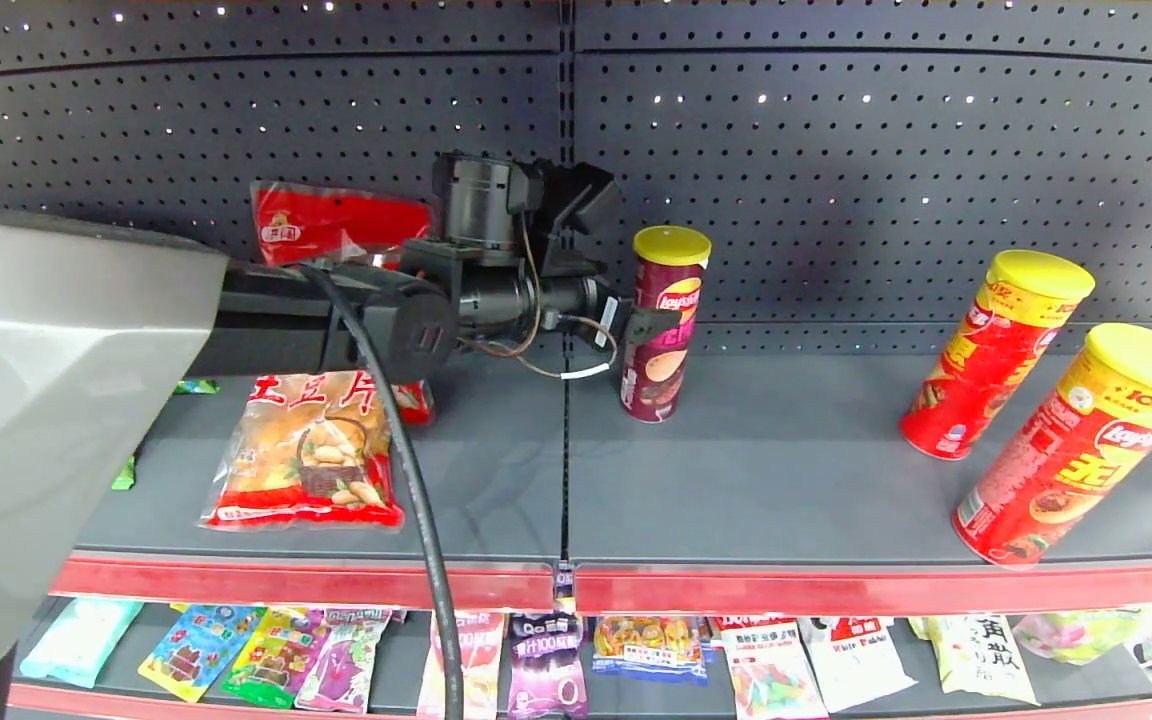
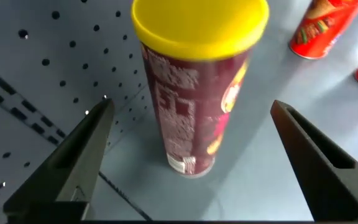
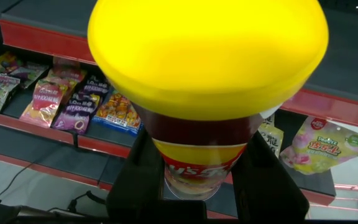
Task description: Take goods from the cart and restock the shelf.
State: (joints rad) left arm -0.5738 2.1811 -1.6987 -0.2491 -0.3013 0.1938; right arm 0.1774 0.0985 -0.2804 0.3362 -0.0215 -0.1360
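While the left gripper gapes, the maroon can stands upright within it.

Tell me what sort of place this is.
Likely a grocery or convenience store: a pegboard-backed shelf with a red edge strip, chip cans standing on it, and snack bags on the shelf below.
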